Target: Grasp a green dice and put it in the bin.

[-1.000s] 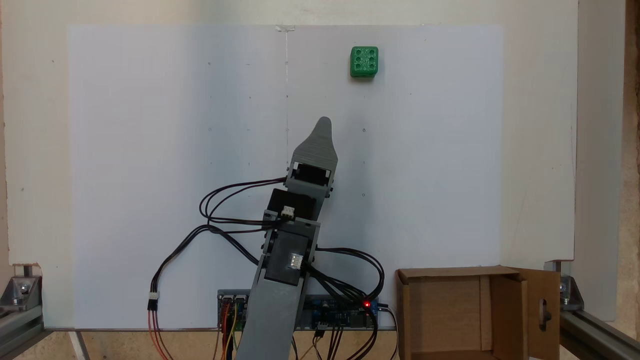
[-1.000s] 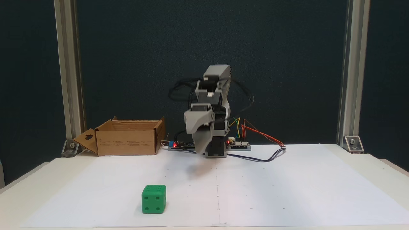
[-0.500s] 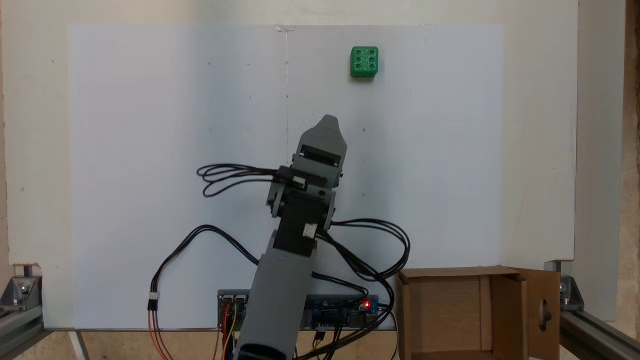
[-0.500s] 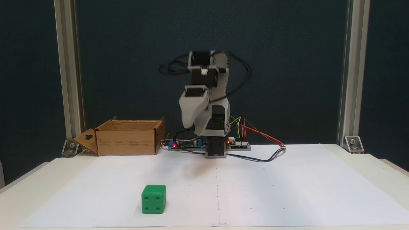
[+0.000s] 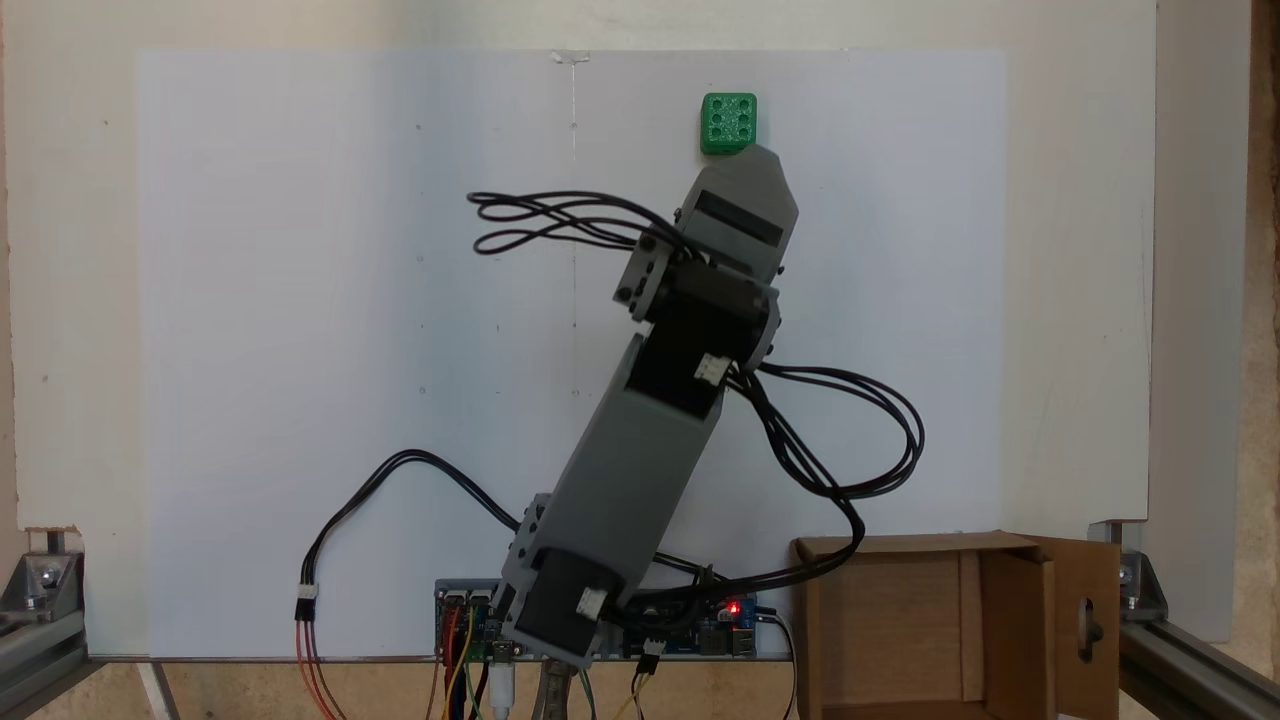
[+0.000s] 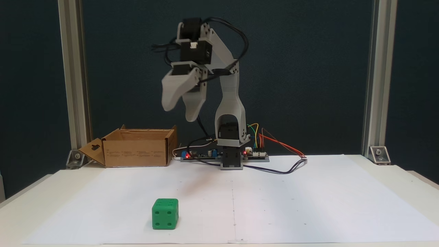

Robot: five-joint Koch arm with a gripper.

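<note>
- Now: hand [image 6: 180,110] high above the desk [image 6: 343,206], fingers parted, grasping nothing.
- Green dice [image 6: 165,213] sits on the white paper [image 6: 308,206], at 6 o'clock from the hand in that fixed view, well apart; descent needed.
- Bin [image 6: 137,148] at 11 o'clock from dice, empty side visible.

A pale table [image 6: 404,178] carries white paper [image 6: 308,206], the green dice [image 6: 165,213] and the bin [image 6: 137,147].
</note>
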